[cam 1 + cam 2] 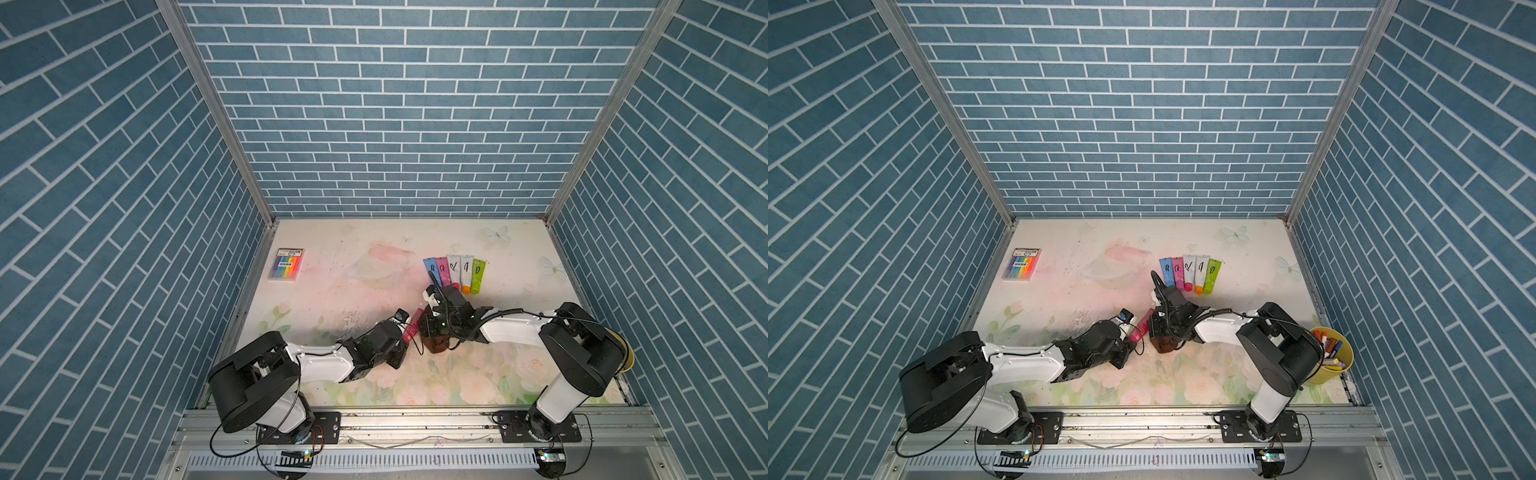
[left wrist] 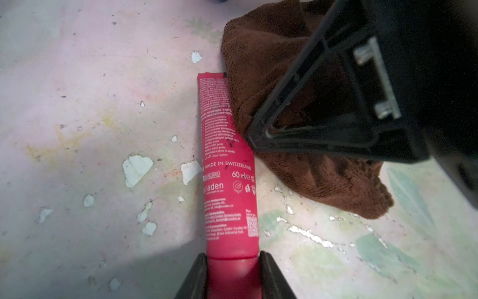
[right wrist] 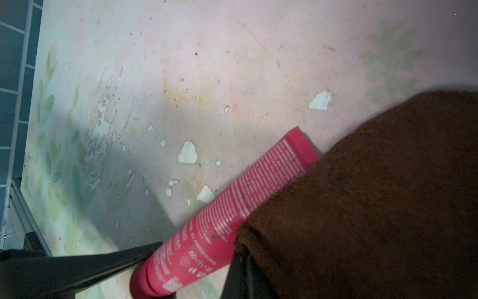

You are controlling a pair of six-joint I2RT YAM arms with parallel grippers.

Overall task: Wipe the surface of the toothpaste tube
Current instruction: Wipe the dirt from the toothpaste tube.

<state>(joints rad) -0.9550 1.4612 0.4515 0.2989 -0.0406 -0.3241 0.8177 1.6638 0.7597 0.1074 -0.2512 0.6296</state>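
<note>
The red toothpaste tube (image 1: 412, 327) (image 2: 227, 168) lies low over the worn floral table, near the middle front. My left gripper (image 1: 405, 338) (image 2: 232, 259) is shut on its cap end, one finger on each side. The crimped end points toward the right arm. My right gripper (image 1: 430, 332) (image 3: 245, 259) is shut on a bunched brown cloth (image 1: 436, 345) (image 2: 297, 77) (image 3: 375, 194). The cloth rests against the side of the tube (image 3: 232, 207) and covers part of its far half. Small dark specks show on the tube's printed face.
A row of several coloured tubes (image 1: 455, 274) lies just behind the right gripper. A pack of coloured markers (image 1: 286, 264) sits at the back left. A yellow bucket (image 1: 1331, 355) of pens stands at the front right. Blue brick walls close in three sides.
</note>
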